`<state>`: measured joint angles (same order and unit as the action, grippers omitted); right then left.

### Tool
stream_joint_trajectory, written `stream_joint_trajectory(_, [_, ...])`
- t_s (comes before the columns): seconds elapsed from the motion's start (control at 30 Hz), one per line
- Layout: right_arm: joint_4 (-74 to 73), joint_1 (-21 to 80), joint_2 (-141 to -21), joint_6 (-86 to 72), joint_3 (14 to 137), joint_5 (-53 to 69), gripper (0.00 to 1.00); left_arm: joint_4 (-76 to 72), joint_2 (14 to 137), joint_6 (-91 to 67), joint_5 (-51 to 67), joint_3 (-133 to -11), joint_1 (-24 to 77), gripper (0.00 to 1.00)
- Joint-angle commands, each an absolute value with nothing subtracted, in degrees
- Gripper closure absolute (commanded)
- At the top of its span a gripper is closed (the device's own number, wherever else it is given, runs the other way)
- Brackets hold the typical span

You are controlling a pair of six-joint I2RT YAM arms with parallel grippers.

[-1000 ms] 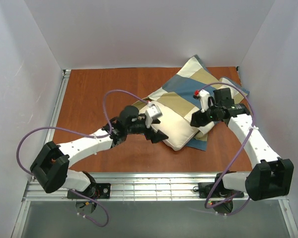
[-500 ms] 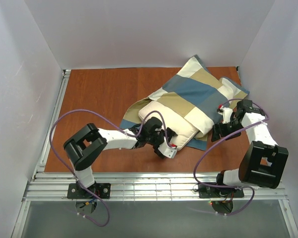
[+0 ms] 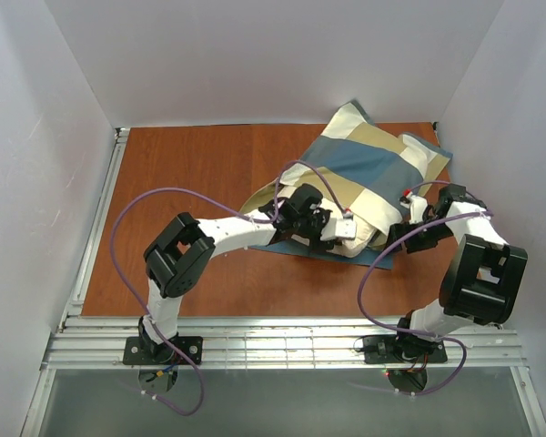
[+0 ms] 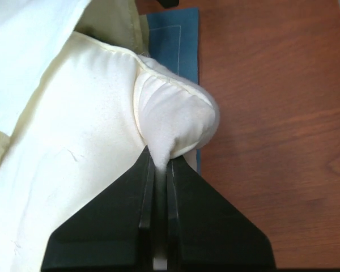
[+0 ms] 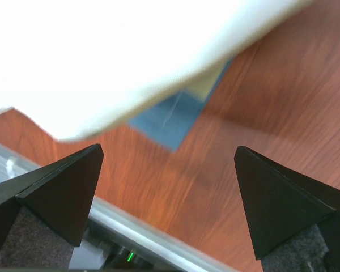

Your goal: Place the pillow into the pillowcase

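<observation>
The pillowcase (image 3: pixel 369 168), in blue, tan and cream blocks, lies at the back right of the table. It covers part of the cream pillow (image 4: pixel 73 141). Much of the pillow, with its near corner (image 3: pixel 364 241), peeks out. My left gripper (image 4: pixel 158 161) is shut on that bunched corner, reaching in from the left (image 3: pixel 344 232). A blue pillowcase edge (image 4: pixel 188 34) lies under the pillow. My right gripper (image 5: pixel 167 148) stands open over bare wood, just right of the cloth (image 3: pixel 402 238). Above it are blurred cream cloth and a blue pillowcase corner (image 5: pixel 170 116).
The wooden table (image 3: pixel 182 182) is boxed in by white walls on the left, back and right. A metal rail (image 3: pixel 282 332) runs along its near edge and shows in the right wrist view (image 5: pixel 130 238). Purple cables loop over both arms.
My left gripper went from open to shut on the pillow's near corner and swung right and back with it. The pillowcase now covers more of the pillow. The right gripper drew back to the right.
</observation>
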<state>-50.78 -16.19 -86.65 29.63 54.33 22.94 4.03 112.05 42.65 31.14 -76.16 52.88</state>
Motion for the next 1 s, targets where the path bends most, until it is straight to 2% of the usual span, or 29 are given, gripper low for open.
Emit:
stream_joint_trajectory(0.0, [-40.1,-17.31,-85.44,32.6,53.71,31.19,0.11,9.93,111.09,27.01,37.43,-82.69,48.96,1.0])
stream_joint_trajectory(0.07, [-32.83,-17.31,-84.2,34.35,50.3,32.07,0.09,11.07,111.7,24.8,39.1,-85.77,47.55,1.0])
stream_joint_trajectory(0.37, [-21.37,-17.14,-91.49,31.74,49.48,39.1,0.08,13.62,116.98,12.31,46.84,-96.32,42.81,1.0])
stream_joint_trajectory(0.57, [-21.18,-13.55,-97.2,30.5,52.99,41.84,0.04,14.24,118.91,9.94,47.28,-100.27,42.54,1.0])
stream_joint_trajectory(0.7, [-21.09,-10.29,-102.98,27.78,55.63,39.38,0.07,14.33,120.76,5.81,48.25,-102.91,41.84,1.0])
stream_joint_trajectory(0.77, [-21.09,-9.93,-105.63,24.97,57.83,40.25,0.15,14.33,121.46,3.36,48.78,-103.62,41.66,1.0])
stream_joint_trajectory(0.8, [-20.57,-9.93,-105.99,24.09,58.09,40.69,0.22,14.33,121.46,2.64,48.87,-103.97,41.49,1.0])
stream_joint_trajectory(0.83, [-19.17,-9.93,-106.0,22.17,58.18,41.91,0.53,14.24,121.46,1.94,49.04,-104.15,41.48,1.0])
stream_joint_trajectory(0.9, [-18.99,-9.93,-104.69,21.01,58.1,43.67,0.92,14.15,121.38,0.35,48.69,-104.33,41.13,1.0])
stream_joint_trajectory(0.93, [-18.81,-10.02,-103.2,20.4,57.4,45.6,0.99,13.98,121.29,-1.56,47.3,-104.41,41.05,1.0])
stream_joint_trajectory(0.97, [-18.72,-9.93,-101.27,19.35,55.74,46.75,0.99,13.8,121.12,-2.63,46.42,-104.41,40.96,1.0])
